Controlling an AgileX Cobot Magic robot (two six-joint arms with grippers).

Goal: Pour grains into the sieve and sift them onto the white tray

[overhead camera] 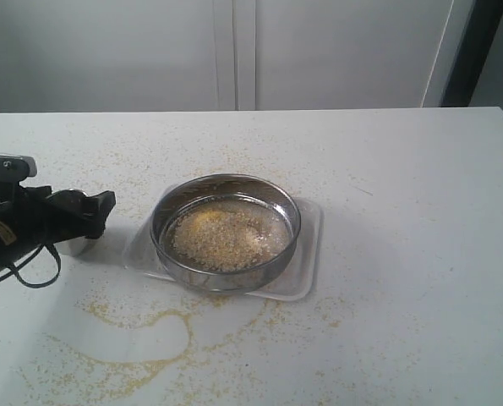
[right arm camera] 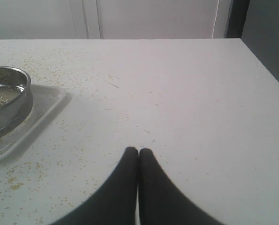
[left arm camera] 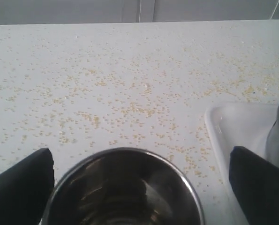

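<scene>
Empty steel cup (left arm camera: 125, 197) low in frame between the wide-spread jaws of your left pincer (left arm camera: 139, 154), right pincer (right arm camera: 138, 161) pinched shut on nothing, so pouring looks done: the grains (overhead camera: 226, 237) lie in the sieve (overhead camera: 226, 181) on the white tray (overhead camera: 310, 254), centre frame, sifting yet to come.

Grains (overhead camera: 226, 238) in sieve (overhead camera: 225, 178); sieve on white tray (overhead camera: 309, 254); cup (left arm camera: 123, 187) left of tray.

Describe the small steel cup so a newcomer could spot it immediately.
On the white table, look just left of the white tray. Between the left arm's black fingers stands a small steel cup. Unlike the wide sieve holding the grains, it is narrow and looks bare inside.
</scene>
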